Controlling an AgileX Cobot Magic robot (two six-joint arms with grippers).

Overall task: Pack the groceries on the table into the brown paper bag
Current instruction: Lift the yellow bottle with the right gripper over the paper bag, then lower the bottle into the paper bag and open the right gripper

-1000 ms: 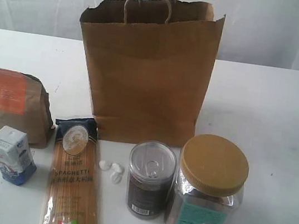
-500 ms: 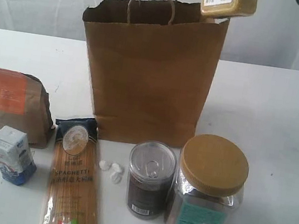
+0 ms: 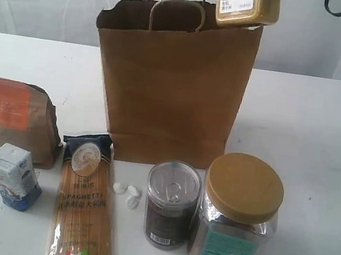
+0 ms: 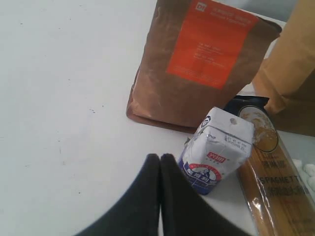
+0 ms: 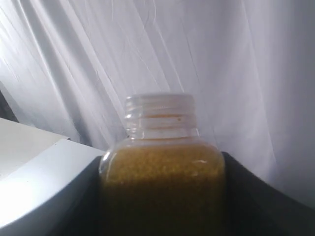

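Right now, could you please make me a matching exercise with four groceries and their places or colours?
1. yellow spice bottle
2. brown pouch
3. spaghetti packet
4. small carton

A. lies flat on the table
B. blue and white, standing
C. up over the brown paper bag
D. has an orange label

Pairs: 1-C, 2-D, 3-A, 4-B.

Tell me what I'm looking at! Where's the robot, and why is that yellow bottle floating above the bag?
It's a robot with two arms, each ending in a pincher called a gripper. One camera watches the whole table; a small camera rides on each wrist. The left gripper is shut and empty, near the small blue-white carton and brown pouch. The right gripper squeezes the yellow spice bottle, holding it up by the top of the brown paper bag, so it isn't floating. The spaghetti packet and two clear jars wait on the table.
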